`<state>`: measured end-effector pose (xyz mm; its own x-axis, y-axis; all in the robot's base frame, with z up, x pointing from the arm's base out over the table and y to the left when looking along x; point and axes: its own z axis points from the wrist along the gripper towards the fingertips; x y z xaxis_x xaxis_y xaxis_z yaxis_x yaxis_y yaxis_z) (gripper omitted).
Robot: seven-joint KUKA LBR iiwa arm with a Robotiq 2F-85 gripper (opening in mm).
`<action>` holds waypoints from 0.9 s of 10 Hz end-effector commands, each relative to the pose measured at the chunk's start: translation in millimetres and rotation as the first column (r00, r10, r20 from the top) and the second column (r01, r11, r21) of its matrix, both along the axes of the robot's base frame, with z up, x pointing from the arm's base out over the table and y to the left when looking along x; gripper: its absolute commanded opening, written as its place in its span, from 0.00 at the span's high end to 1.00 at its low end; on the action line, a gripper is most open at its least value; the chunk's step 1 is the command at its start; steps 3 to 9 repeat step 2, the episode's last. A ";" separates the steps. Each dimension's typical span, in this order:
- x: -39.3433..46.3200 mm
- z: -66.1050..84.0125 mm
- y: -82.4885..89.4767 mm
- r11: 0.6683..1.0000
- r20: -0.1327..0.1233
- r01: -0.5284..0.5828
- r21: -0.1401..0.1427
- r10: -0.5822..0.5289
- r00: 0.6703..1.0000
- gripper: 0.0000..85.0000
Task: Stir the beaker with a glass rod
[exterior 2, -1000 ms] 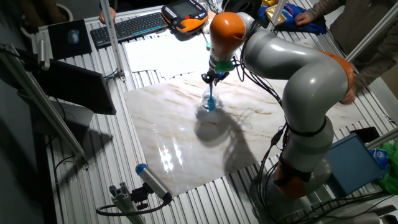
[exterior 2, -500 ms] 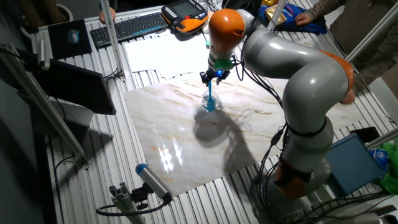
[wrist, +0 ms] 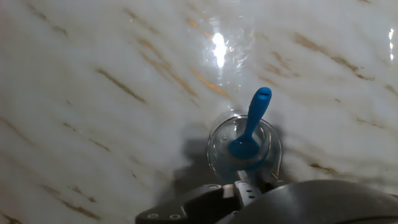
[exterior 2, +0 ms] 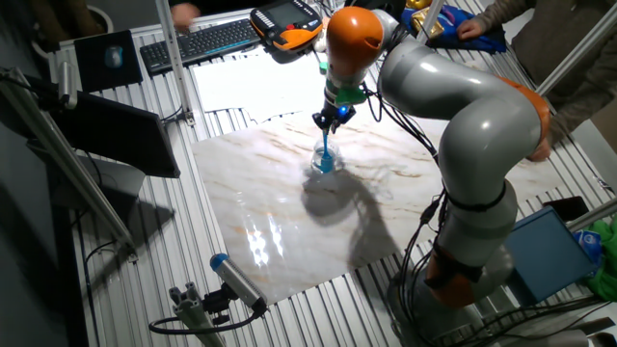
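Note:
In the fixed view the small clear beaker stands upright on the marble slab. The thin blue glass rod rises from it, slightly tilted, up to my gripper, which is right above the beaker and partly open. In the hand view the beaker is seen from above, low in the middle. The rod stands in it. My fingers show in that view; the hand's grey body lies along the bottom edge.
A blue-capped grey cylinder lies at the slab's front left. Behind the slab are white papers, a keyboard and an orange pendant. A blue flat case sits at the right by my base. People's hands reach in at the back.
My gripper has stayed nearly in place right above the beaker, and so has the rod's top. The beaker has stayed in place.

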<state>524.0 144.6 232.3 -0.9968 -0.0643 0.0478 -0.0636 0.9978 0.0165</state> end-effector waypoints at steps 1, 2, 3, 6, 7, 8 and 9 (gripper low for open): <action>-1.7 -0.3 0.0 1.000 0.008 -0.007 -0.007 0.007 1.000 1.00; -3.4 -1.2 -1.1 1.000 0.006 -0.018 -0.008 0.018 1.000 1.00; -3.4 -1.2 -1.1 1.000 0.006 -0.018 -0.008 0.018 1.000 1.00; -3.4 -1.2 -1.1 1.000 0.006 -0.018 -0.008 0.018 1.000 1.00; -3.4 -1.2 -1.1 1.000 0.006 -0.018 -0.008 0.018 1.000 1.00; -3.4 -1.2 -1.1 1.000 0.006 -0.018 -0.008 0.018 1.000 1.00; -3.4 -1.2 -1.1 1.000 0.006 -0.018 -0.008 0.018 1.000 1.00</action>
